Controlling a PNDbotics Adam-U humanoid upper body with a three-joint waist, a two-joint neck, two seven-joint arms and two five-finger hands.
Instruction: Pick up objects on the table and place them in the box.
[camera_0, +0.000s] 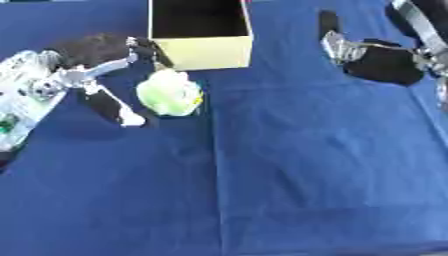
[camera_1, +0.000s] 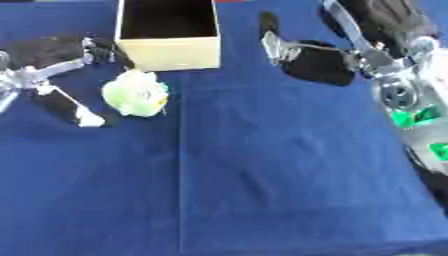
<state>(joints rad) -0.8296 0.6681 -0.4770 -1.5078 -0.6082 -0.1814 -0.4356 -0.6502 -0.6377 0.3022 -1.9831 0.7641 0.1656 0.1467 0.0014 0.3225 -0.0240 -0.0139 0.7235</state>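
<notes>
A crumpled pale green and white object (camera_0: 169, 93) lies on the blue cloth just in front of the box's left corner. The box (camera_0: 206, 50) is pale yellow, open at the top and dark inside, standing at the far middle. My left hand (camera_0: 68, 77) is open to the left of the green object. One finger reaches toward the box corner and another (camera_0: 122, 112) slants down past the object's left side, apart from it. My right hand (camera_1: 315, 62) hovers open at the far right, to the right of the box, holding nothing.
The blue cloth (camera_0: 306, 175) covers the whole table, with a fold line running down its middle. My silver forearms enter at the left edge (camera_0: 22, 95) and the right edge (camera_1: 407, 95). Nothing else lies on the cloth.
</notes>
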